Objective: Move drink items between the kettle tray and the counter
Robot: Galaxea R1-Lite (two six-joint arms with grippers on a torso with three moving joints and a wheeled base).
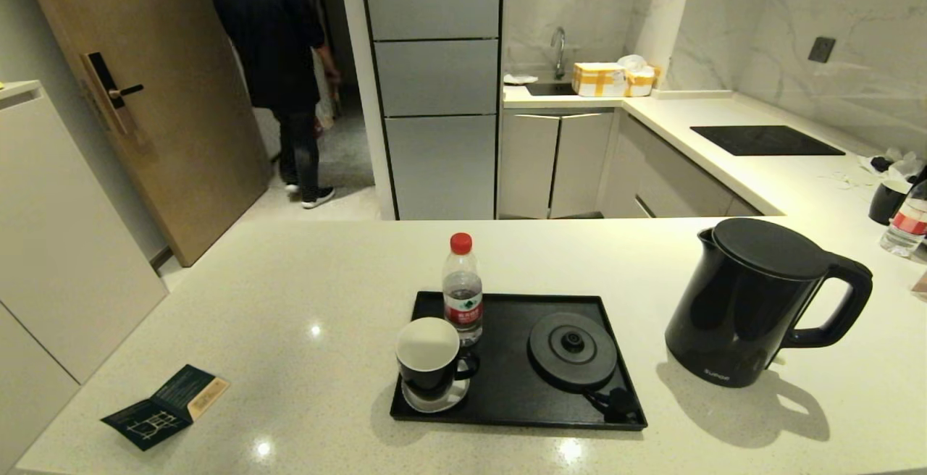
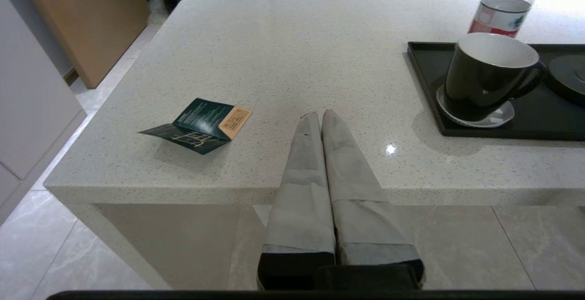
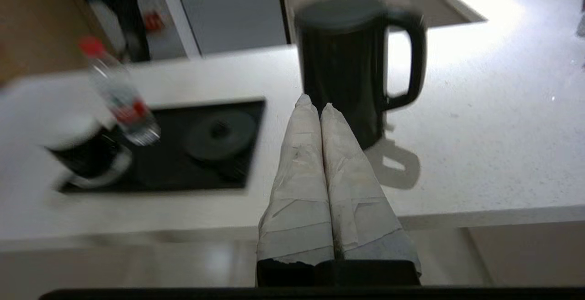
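We find the kettle [image 1: 753,301] upright on the counter [image 1: 290,301], beside the tray [image 1: 507,388]. Both the right gripper [image 3: 315,103] and left gripper [image 2: 317,116] have jaws together, holding nothing. Next step: open, grasp handle.

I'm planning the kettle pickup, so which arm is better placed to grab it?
Right. The kettle stands on the counter to the right of the tray, directly ahead of the right gripper; the left gripper faces the leaflet side.
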